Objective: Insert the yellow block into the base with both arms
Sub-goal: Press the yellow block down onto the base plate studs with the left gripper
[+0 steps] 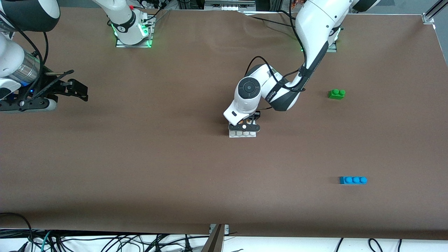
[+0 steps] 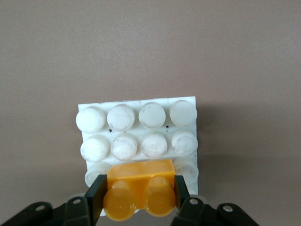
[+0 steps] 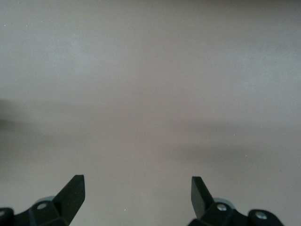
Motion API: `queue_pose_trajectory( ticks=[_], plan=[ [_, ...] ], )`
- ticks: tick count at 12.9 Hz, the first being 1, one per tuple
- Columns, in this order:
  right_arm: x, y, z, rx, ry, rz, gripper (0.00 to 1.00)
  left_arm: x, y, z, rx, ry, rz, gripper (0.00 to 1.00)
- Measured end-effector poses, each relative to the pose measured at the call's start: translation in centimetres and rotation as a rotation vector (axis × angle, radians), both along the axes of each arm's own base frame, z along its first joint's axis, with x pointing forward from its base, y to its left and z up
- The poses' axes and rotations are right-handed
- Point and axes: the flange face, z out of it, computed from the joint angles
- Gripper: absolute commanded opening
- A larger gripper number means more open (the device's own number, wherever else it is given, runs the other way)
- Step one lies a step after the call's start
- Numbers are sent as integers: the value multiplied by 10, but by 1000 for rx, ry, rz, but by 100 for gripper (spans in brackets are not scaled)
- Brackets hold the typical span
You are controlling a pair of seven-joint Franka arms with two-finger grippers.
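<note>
Left gripper (image 2: 139, 195) clamps the orange-yellow two-stud block (image 2: 141, 188) on the white base (image 2: 136, 101); front view hides it; right gripper (image 3: 138, 193) waits wide

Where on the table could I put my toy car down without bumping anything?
Lots of bare brown table lies between the base and the waiting right gripper. More lies between the green brick and blue brick. It is crowded at the base, where the left gripper holds the yellow block.

Green two-stud brick (image 1: 336, 93) toward the left arm's end, blue three-stud brick (image 1: 353, 180) nearer the camera (well apart), brown table (image 1: 140, 157)
</note>
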Motion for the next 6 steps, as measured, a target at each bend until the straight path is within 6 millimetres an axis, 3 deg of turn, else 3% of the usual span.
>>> queue_pose_trajectory(
  ticks=[6],
  plan=[
    [0,0,0,0,1,0,100,-1,1,-6,8,3,-6,37]
  ],
)
